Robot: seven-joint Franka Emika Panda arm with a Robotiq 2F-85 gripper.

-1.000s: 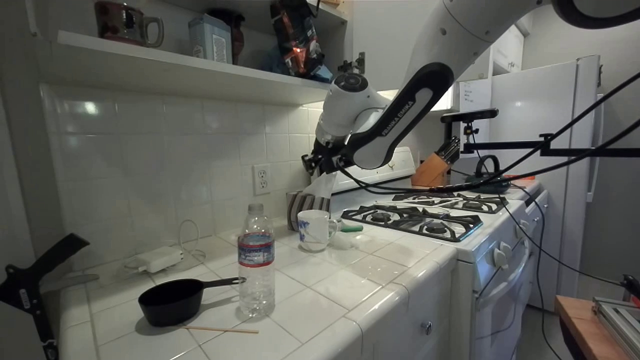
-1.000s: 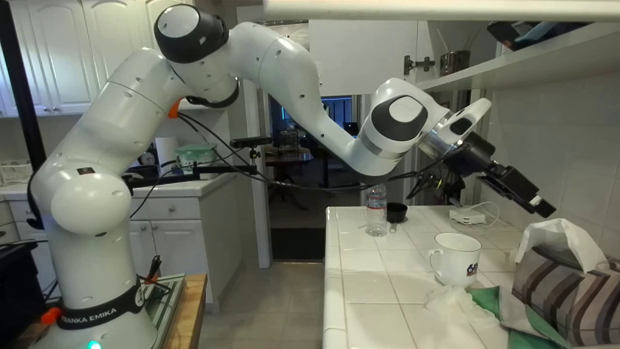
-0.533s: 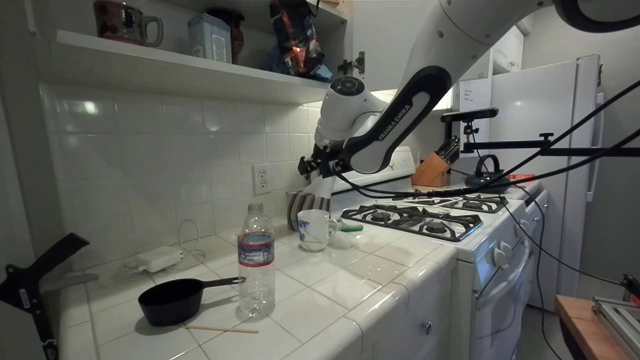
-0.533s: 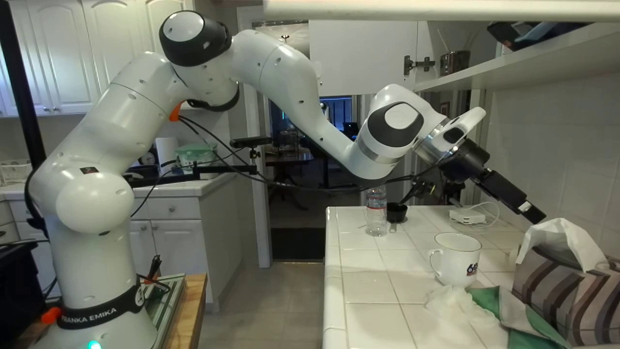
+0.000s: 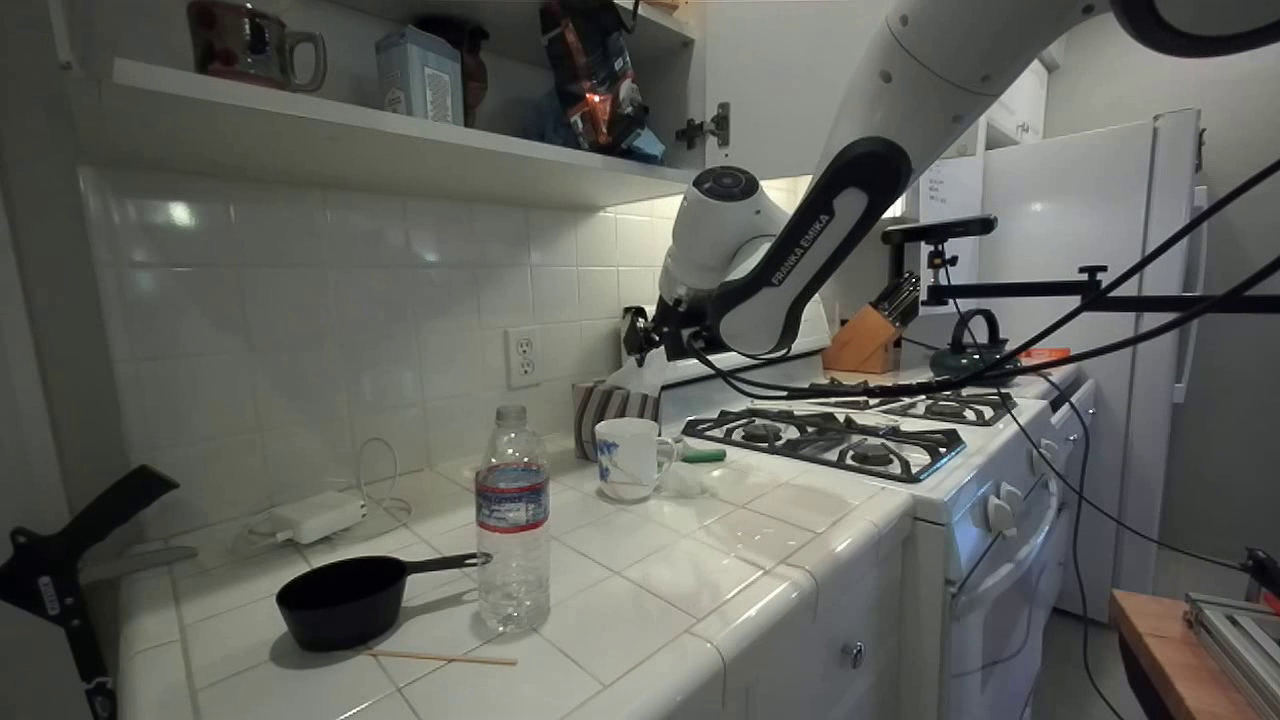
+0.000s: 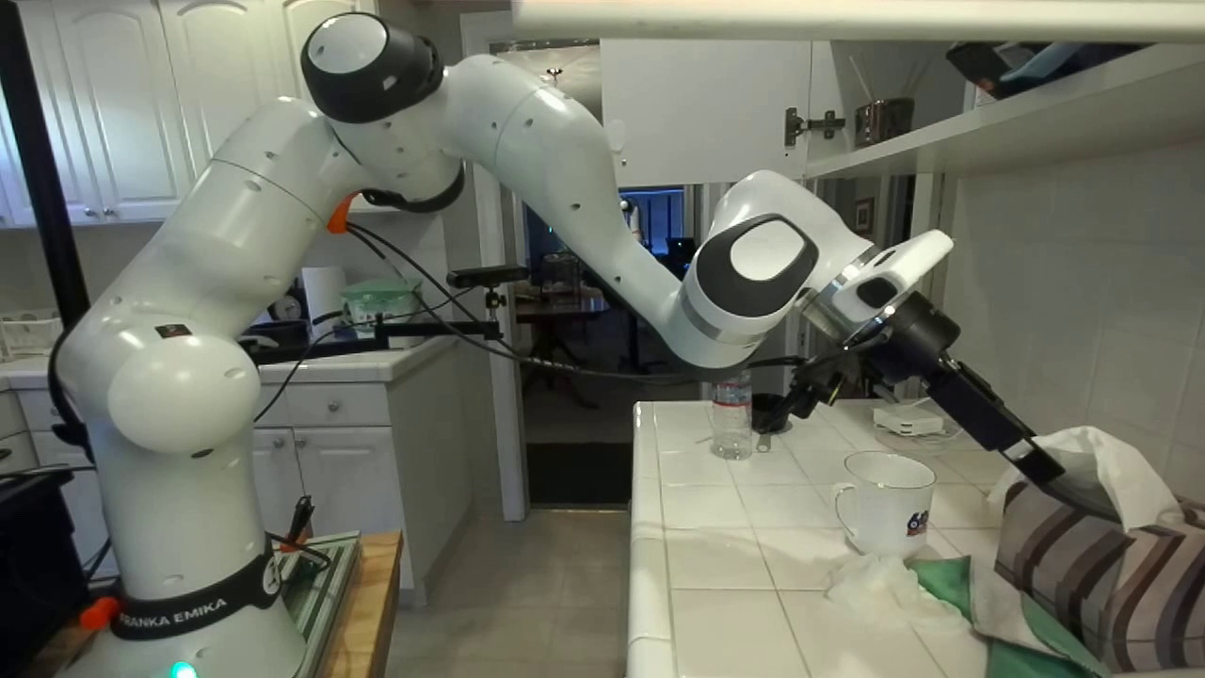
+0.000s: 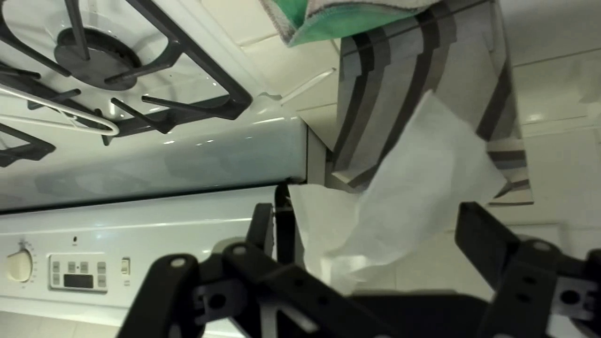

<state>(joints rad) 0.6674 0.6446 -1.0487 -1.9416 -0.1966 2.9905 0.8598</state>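
Wrist view: end effector (image 7: 368,232) cut off at the 6 o'clock edge; touching the white tissue (image 7: 422,173) or not, can't tell. Control panel (image 7: 77,273) markings, 8 o'clock, too small. In an exterior view, bottle (image 6: 732,424) top hidden behind arm (image 6: 560,174); striped box (image 6: 1054,556) cut off, 4 o'clock edge.

Obstacle before the fingers (image 7: 486,241): white tissue (image 7: 418,173)

Up front in an exterior view stood the bottle (image 5: 512,510) on the counter (image 5: 640,610), the pan (image 5: 345,605) to its left, 1 stick (image 5: 441,659) lying before the pair! Behind and right of the bottle sat the mug (image 5: 628,460), the tissue box (image 5: 608,402) behind that, the stove (image 5: 830,445) off right, and the gripper (image 7: 370,227) hung just by the tissue (image 7: 418,188) in the box!
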